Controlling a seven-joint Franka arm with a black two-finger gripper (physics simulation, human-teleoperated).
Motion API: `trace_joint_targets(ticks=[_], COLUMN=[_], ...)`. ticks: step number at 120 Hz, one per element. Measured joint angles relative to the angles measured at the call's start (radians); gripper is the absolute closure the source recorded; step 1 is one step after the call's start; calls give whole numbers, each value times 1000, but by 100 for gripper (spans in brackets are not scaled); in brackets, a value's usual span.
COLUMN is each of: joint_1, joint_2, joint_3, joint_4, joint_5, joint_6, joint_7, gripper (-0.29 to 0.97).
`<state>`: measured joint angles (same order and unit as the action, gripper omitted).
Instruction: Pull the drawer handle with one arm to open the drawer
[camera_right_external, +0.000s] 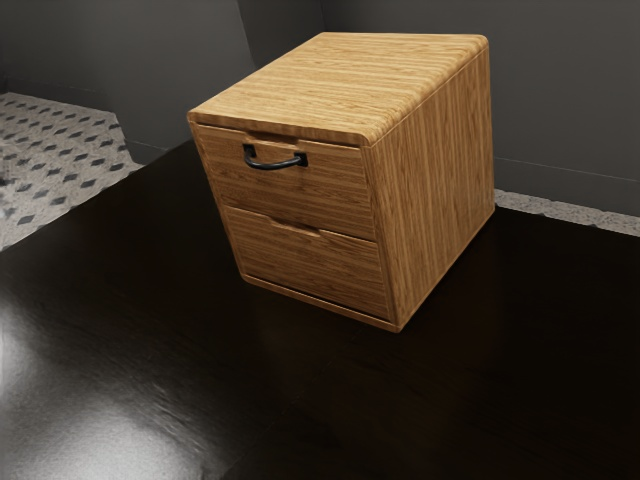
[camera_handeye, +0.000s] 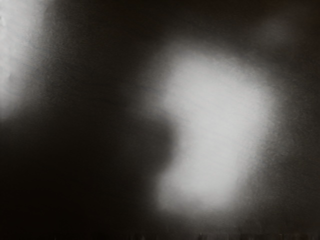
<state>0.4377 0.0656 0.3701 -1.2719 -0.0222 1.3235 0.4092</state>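
Observation:
A light wooden cabinet (camera_right_external: 420, 170) with two drawers stands on a glossy dark floor in the exterior view. The upper drawer (camera_right_external: 300, 185) carries a black curved handle (camera_right_external: 273, 160) near the middle of its top edge and sits flush with the cabinet front. The lower drawer (camera_right_external: 315, 262) has no handle that I can see and is also flush. In the wrist view there is the dark glossy surface (camera_handeye: 90, 175) with a pale blurred reflection (camera_handeye: 215, 130) on it.
The dark shiny floor (camera_right_external: 200, 380) spreads in front of and around the cabinet. A grey patterned tile area (camera_right_external: 50, 150) lies at the exterior view's left. Dark walls (camera_right_external: 560, 80) rise behind the cabinet.

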Motion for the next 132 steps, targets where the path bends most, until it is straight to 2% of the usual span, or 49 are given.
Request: trace_joint_targets(ticks=[4, 9, 28, 33, 39, 43, 52, 66, 74, 82, 92, 107, 132], joint_1=[20, 1, -193, -223, -271, -327, -533, -635, -663, -634, -635, -613, -610], joint_2=[0, 0, 1, -37, -142, -175, -162, -94, -77, -91, -148, -131, -106], joint_3=[1, 1, 1, -1, -19, -30, -40, -43, -48, -119, -168, -179, -177], joint_4=[1, 1, 7, 51, 78, 82, 68, 67, 67, 42, -74, -107, -131], joint_5=[-1, -1, -7, -12, -19, -23, -36, -46, -44, 11, 83, 134, 158], joint_6=[-11, -23, -51, -56, -62, -65, -65, -27, -4, 28, 105, 217, 398], joint_7=[35, 77, 212, 241, 274, 294, 340, 472, 574, 674, 783, 928, 1114], gripper=[0, 0, 0, 0, 0, 0, 0, 0, 0, 0, 0, 0, 0])
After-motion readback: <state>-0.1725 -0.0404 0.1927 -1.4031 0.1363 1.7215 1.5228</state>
